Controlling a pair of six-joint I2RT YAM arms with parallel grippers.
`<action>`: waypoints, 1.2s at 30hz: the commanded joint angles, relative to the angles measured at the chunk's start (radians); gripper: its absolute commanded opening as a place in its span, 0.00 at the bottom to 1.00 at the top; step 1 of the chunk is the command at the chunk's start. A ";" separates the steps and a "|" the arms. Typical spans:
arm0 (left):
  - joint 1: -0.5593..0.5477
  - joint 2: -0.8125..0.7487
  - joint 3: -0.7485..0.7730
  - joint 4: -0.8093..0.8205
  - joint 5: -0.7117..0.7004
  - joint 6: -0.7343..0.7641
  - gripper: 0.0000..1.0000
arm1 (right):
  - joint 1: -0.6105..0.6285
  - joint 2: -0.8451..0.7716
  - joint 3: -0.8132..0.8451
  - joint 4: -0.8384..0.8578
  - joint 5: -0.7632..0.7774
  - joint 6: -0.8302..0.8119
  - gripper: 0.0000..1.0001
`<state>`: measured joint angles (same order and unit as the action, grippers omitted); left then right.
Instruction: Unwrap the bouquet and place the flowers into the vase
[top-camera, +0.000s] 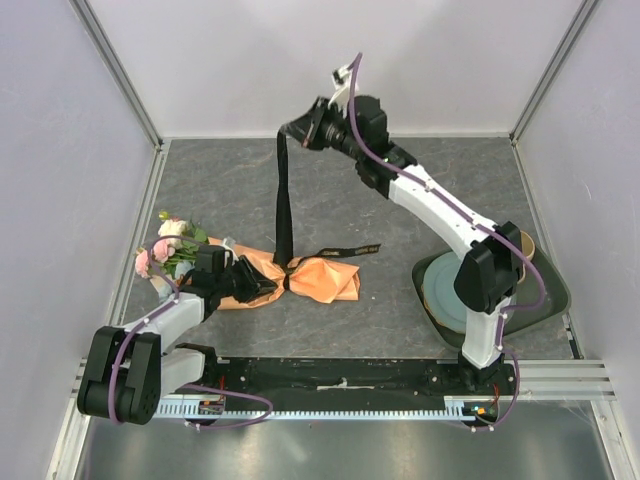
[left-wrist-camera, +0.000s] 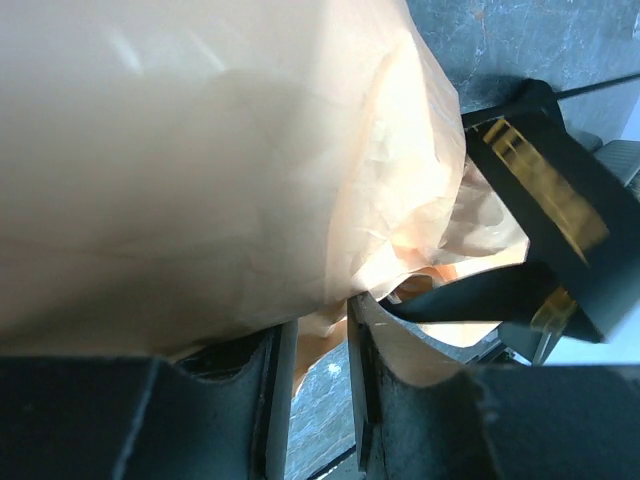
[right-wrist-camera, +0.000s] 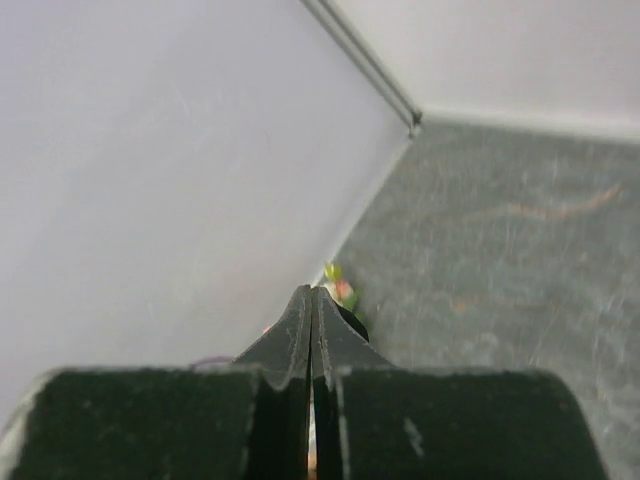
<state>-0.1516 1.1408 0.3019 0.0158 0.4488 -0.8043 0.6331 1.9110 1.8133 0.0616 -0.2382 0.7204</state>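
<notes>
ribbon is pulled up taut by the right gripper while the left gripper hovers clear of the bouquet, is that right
Not quite. The left gripper does not hover clear: it is clamped on the bouquet, pinching its orange paper, as the left wrist view shows. The ribbon is indeed pulled up taut by the right gripper.

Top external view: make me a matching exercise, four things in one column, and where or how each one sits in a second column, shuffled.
Things:
1. ribbon
2. paper wrap
3. flowers
4. plate

Places or states:
A. sticking out at the wrap's left end
B. stretched taut up to the right claw
C. partly hidden beneath the right arm
D. clamped in the left claw

Pairs: 1-B, 2-D, 3-A, 4-C
</notes>
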 joint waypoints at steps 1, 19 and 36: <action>0.007 -0.024 0.029 -0.010 -0.024 0.050 0.33 | -0.021 -0.001 0.208 -0.042 0.075 -0.110 0.00; 0.007 -0.035 0.046 -0.039 -0.048 0.074 0.33 | -0.087 -0.142 0.607 -0.131 0.261 -0.456 0.00; 0.007 -0.032 0.074 -0.051 -0.053 0.071 0.33 | -0.087 -0.658 0.181 -0.293 0.255 -0.527 0.00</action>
<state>-0.1516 1.1191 0.3428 -0.0368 0.4191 -0.7677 0.5434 1.2999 2.0338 -0.1745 0.0422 0.2035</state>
